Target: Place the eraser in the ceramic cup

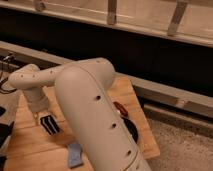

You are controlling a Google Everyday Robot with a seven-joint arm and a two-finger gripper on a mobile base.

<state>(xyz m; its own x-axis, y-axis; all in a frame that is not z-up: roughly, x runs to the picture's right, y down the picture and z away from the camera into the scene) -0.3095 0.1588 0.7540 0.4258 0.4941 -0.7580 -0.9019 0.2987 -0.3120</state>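
**Little blue eraser waits beside the arm**

The wooden table [30, 145] sits under the big white arm [95, 115]. A dark round thing [132, 131] peeks out behind the arm; it may be the cup. The gripper [48, 124] hangs just beside the arm, low over the wood, its jaws apart and empty. The eraser [75, 154] lies flat, close against the arm. It looks light, a bit soft and not slippery. Pinch its long sides, in the middle.
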